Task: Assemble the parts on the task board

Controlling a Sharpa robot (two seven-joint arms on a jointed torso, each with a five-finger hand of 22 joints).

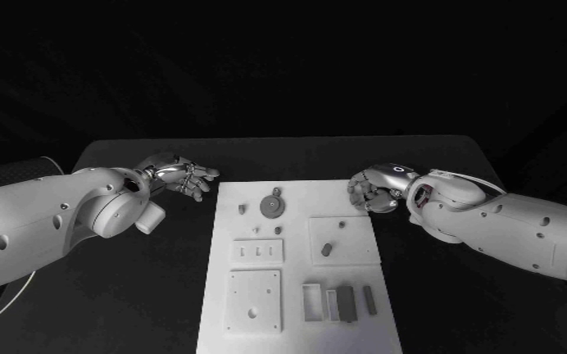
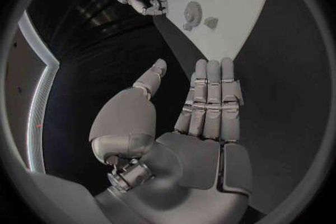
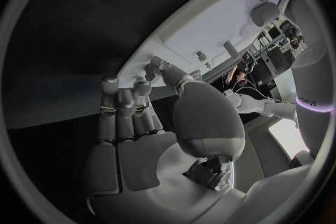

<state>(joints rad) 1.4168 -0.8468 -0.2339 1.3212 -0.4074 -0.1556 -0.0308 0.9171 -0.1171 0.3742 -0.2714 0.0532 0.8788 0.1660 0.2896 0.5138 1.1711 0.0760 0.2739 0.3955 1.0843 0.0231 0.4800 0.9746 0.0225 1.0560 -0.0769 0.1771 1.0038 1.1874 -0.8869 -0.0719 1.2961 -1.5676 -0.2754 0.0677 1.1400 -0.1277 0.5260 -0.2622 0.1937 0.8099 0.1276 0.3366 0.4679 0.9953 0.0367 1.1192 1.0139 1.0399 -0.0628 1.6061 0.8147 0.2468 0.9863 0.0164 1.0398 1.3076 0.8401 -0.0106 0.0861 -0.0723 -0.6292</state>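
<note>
Board: the white task board (image 1: 296,265) lies flat on the black table (image 1: 142,288), its long axis running from the robot's side toward the far edge; both hands sit beside its far end.
Gear: a round toothed part (image 1: 272,205) lies flat near the board's far end, with a small stub (image 1: 277,191) just beyond it on the far side.
Small pieces: an oval peg (image 1: 328,248) stands on a raised square plate on the board's right half; slim bars (image 1: 345,301) near the board's near end lie with their long axes along the board's length.
Left hand: the left hand (image 1: 183,177) hovers just off the board's far left corner, fingers slightly bent and close together, thumb apart, holding nothing, pointing toward the board.
Right hand: the right hand (image 1: 376,192) is at the board's far right edge, fingers bent inward; nothing shows in its grasp, but I cannot tell whether it touches the board.
</note>
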